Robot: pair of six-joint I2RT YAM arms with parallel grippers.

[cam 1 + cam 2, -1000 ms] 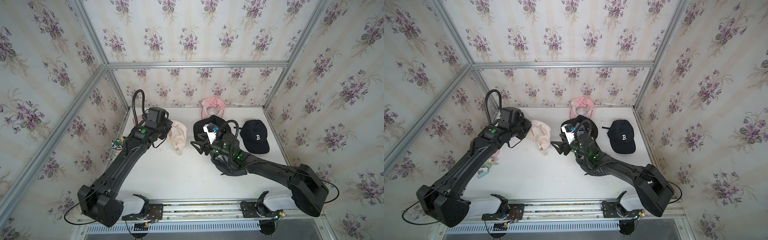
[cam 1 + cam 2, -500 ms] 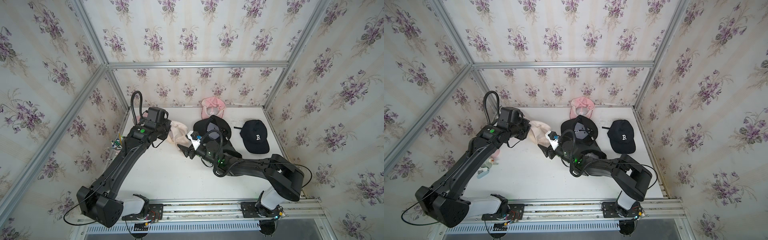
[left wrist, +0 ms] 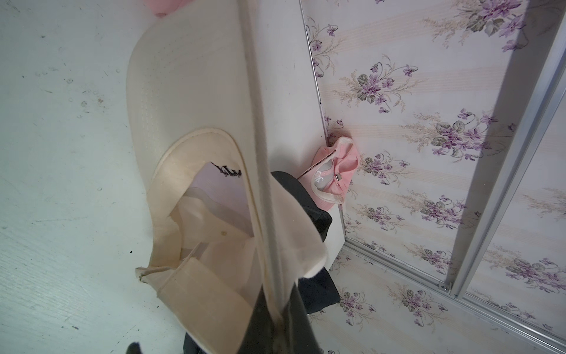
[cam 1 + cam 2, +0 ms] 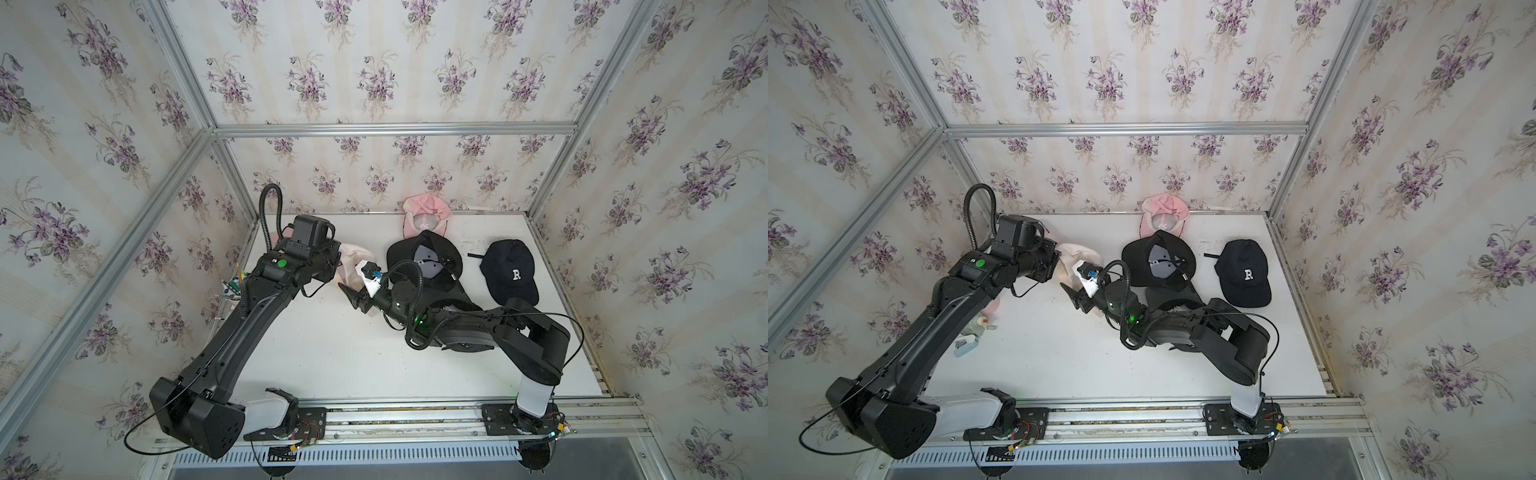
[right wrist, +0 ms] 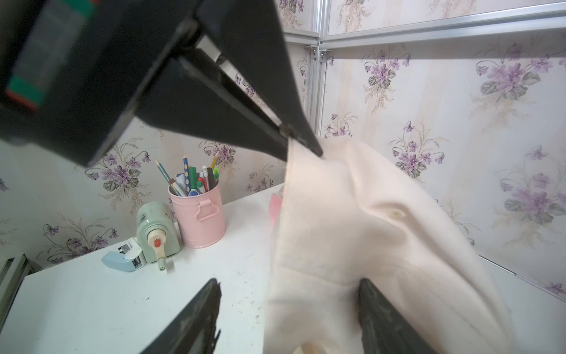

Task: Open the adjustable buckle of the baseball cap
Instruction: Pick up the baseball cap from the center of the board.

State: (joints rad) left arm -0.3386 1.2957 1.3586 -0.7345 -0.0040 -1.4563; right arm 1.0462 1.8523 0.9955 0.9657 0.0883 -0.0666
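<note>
While left jaws pinch the limp cream cap (image 5: 352,239), right jaws gape beside it.

Left gripper (image 5: 301,144) clamped closed, arm stretched forward, right gripper (image 5: 289,283) jaws apart, arm folded low

Bright even light, soft shadows (wrist blur)

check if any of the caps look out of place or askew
Three stand out. The cream cap hangs crumpled from the left gripper, pinched by its edge. The black cap lies upside down, lining showing. The pink cap slumps crumpled against the back wall.
</note>
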